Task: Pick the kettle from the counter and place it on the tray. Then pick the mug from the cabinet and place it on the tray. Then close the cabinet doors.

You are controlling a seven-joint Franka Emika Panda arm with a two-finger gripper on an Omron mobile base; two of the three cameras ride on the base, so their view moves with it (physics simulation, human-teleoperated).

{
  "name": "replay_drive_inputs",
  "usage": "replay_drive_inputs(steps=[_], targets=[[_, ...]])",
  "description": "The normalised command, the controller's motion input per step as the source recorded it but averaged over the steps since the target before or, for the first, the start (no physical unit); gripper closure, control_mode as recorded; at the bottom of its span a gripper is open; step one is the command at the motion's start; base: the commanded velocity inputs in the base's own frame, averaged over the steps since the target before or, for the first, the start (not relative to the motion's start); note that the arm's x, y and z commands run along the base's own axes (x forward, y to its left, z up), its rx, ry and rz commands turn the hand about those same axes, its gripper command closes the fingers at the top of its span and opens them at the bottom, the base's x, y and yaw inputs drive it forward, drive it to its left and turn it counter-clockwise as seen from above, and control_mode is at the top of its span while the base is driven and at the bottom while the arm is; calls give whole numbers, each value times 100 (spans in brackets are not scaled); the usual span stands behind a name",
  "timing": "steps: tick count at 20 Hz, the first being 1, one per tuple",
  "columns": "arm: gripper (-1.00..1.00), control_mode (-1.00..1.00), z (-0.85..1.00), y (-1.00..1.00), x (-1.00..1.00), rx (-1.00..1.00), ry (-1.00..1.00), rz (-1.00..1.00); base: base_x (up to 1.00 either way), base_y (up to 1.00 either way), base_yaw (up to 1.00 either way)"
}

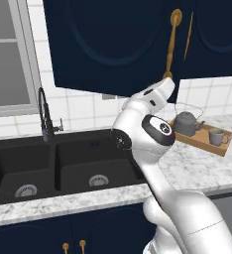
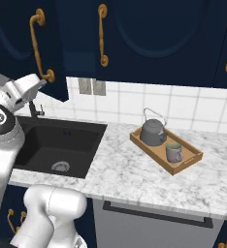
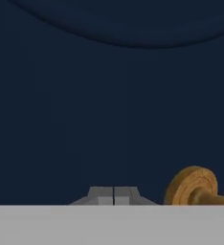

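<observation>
Spanning the room, marble counter (image 2: 135, 169) bears a tray (image 2: 186, 164); gripper (image 3: 114, 196) closed, empty.

this is a home kitchen, a rendered one. a speckled marble surface (image 2: 135, 174) holds a black double sink (image 1: 58, 168) with a dark tall tap (image 1: 44, 116). the wall behind has white square tiles (image 2: 183, 109). navy cabinet doors (image 1: 108, 44) with long brass handles (image 1: 171, 44) hang above, and a window (image 1: 9, 59) is at the left.
</observation>
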Motion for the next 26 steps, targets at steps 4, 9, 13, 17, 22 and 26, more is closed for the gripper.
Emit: replay_drive_inputs(steps=[4, 9, 13, 17, 22, 26], targets=[[100, -100, 10, 0, 69, 0, -1, -7, 0, 0, 0], [100, -100, 49, -16, 71, 0, 1, 1, 0, 0, 0], [100, -100, 31, -44, 76, 0, 6, 12, 0, 0, 0], [100, -100, 4, -56, 71, 0, 3, 16, 0, 0, 0], [100, -100, 0, -45, 71, 0, 2, 17, 0, 0, 0], [100, -100, 0, -31, 61, 0, 0, 19, 0, 0, 0]])
